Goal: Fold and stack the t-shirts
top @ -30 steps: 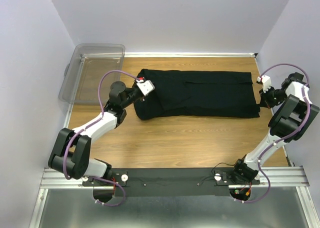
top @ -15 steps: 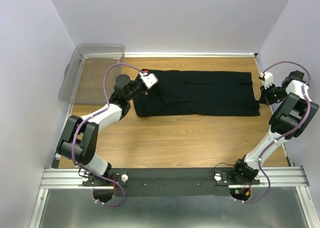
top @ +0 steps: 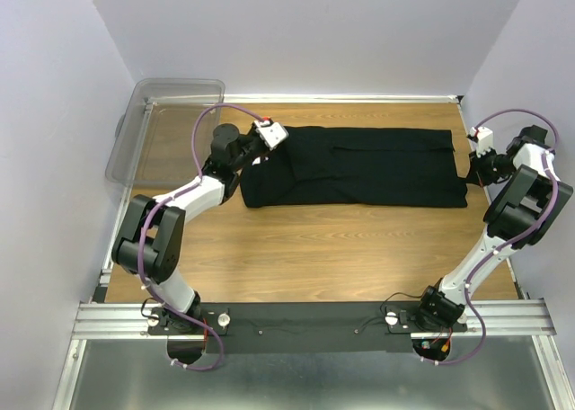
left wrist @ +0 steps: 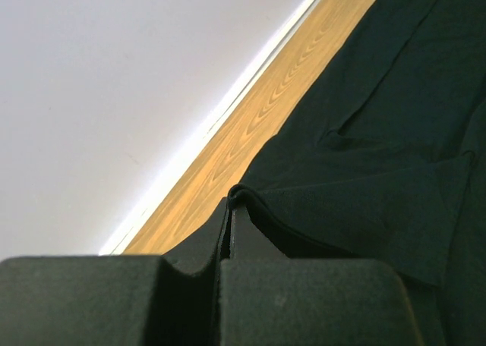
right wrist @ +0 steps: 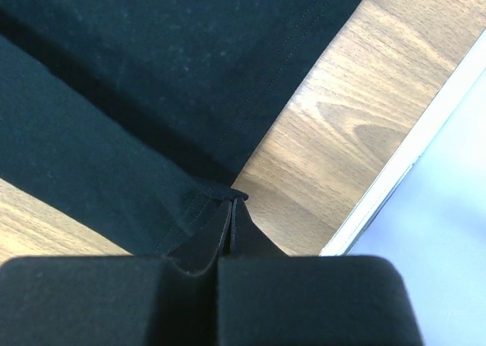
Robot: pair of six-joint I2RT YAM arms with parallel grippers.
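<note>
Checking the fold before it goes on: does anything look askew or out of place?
Nothing spilled or damaged. The shirt lies as a long strip, pinched at each end by the left fingers and right fingers. Its left end is rumpled, near edge bulging. The bin overhangs the table at its far-left corner.

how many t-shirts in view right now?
1. A plain black cloth t-shirt lies along the far side of the wooden table, its ends pinched by the left gripper and right gripper. More could be hidden underneath.

left gripper [left wrist: 228, 218] | moved toward the far edge | t-shirt [top: 377, 167] corner carried along | left elbow swung forward
</note>
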